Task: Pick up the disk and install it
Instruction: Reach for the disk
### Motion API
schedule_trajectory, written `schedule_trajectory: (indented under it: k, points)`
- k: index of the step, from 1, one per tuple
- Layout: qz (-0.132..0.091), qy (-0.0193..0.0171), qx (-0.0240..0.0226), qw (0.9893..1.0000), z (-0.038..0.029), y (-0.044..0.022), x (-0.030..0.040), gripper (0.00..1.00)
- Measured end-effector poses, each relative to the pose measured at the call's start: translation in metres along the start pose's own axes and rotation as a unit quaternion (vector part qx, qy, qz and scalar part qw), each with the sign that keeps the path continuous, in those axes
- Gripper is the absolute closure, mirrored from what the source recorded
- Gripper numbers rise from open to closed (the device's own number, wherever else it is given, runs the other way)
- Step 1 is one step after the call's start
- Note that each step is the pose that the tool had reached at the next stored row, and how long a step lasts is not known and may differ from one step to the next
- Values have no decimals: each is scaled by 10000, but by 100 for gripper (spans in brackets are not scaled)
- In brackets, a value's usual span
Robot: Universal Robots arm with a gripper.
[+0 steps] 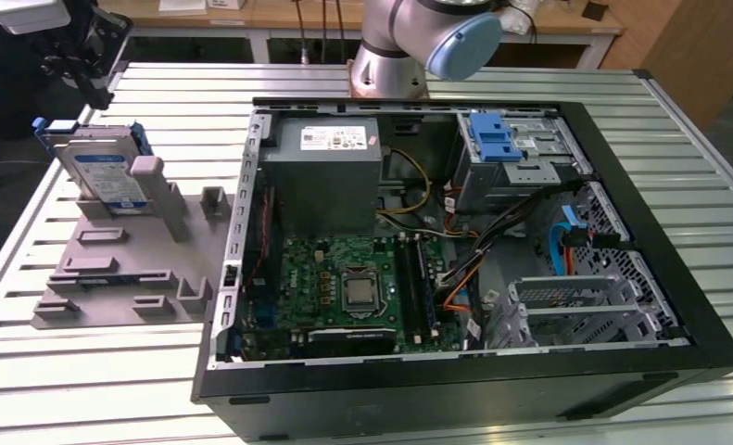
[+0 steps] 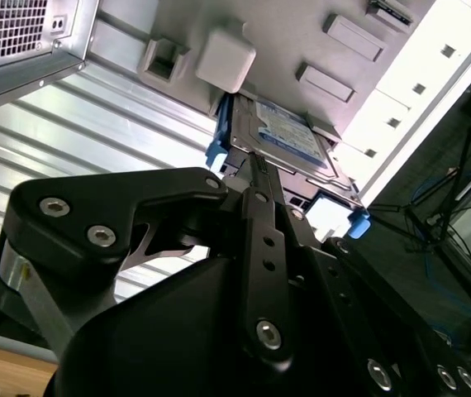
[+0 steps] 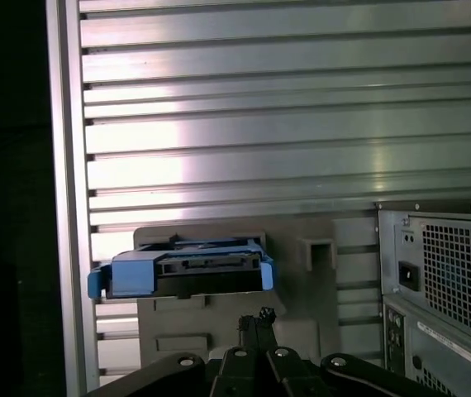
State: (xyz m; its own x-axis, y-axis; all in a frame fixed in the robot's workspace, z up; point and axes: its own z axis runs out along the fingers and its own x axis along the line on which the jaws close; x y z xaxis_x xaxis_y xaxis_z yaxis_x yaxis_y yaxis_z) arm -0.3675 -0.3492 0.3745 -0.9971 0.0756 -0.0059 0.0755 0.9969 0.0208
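Slatted metal counter (image 1: 181, 102); upper left of exterior view, disk (image 1: 104, 171) stands in grey stand (image 1: 107, 269), claw (image 1: 94, 93) just above, jaws shut. Risk: a skewed grasp may jam it.

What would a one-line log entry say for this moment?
disk: upright in grey holder, not yet picked | end effector: near disk, shut | computer case: open

disk (image 1: 100, 171) top clear, grey stand (image 1: 109, 295) posts flanking
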Motion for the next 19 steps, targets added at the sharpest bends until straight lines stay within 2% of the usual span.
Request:
schedule_trajectory:
  k: [19]
  points:
    - [0, 17, 1, 10000, 25, 18, 214, 89]
